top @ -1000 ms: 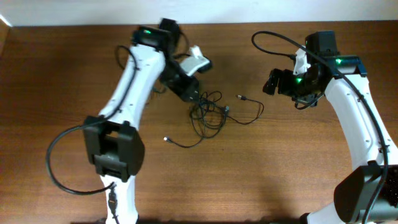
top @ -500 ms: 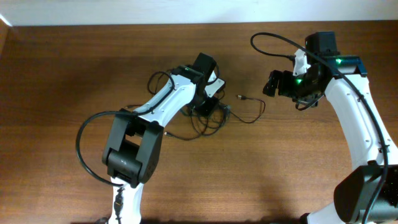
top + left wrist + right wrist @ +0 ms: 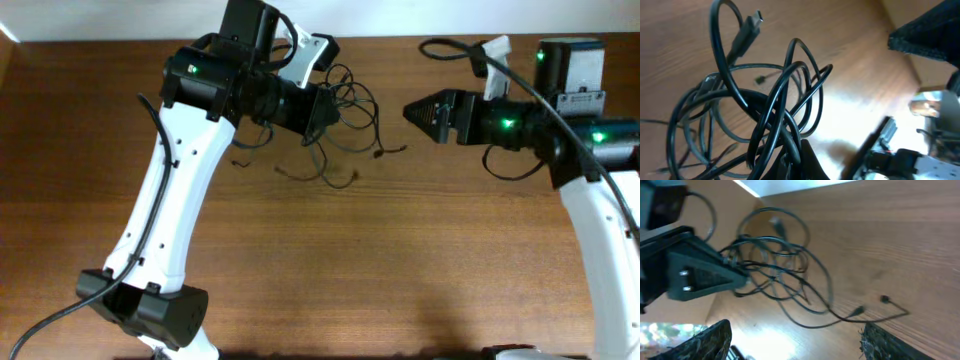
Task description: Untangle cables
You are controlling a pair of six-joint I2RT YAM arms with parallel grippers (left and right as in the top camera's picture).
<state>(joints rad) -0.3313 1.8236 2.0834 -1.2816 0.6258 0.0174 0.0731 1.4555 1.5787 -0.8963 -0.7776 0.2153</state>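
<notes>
1. Overhead view: the left hand point(image 3: 325, 108) is pressed together on the cables point(image 3: 350, 105), pinching the tangle at its fingertips above the far part of the desk point(image 3: 400, 260).
2. Cables: thin black cords in overlapping loops, bunched at the left hand and fanning out towards the right hand point(image 3: 410, 110). Loose strands trail below the bundle, one ending in a small plug point(image 3: 380, 155).
3. Right hand: points at the bundle from the opposite side, near it but apart from it. In the right wrist view its two fingers point(image 3: 705, 340) are spread wide, with nothing between them.
4. Left wrist view: the loops point(image 3: 775, 105) cross one another close to the lens. One cord arches up to a flat metal-tipped connector point(image 3: 751, 25).
5. Right wrist view: the bundle point(image 3: 780, 275) hangs from the black wedge of the left hand point(image 3: 700, 275). One long strand runs out low over the wood to a plug point(image 3: 857, 311). Whether it touches the desk cannot be told.
</notes>
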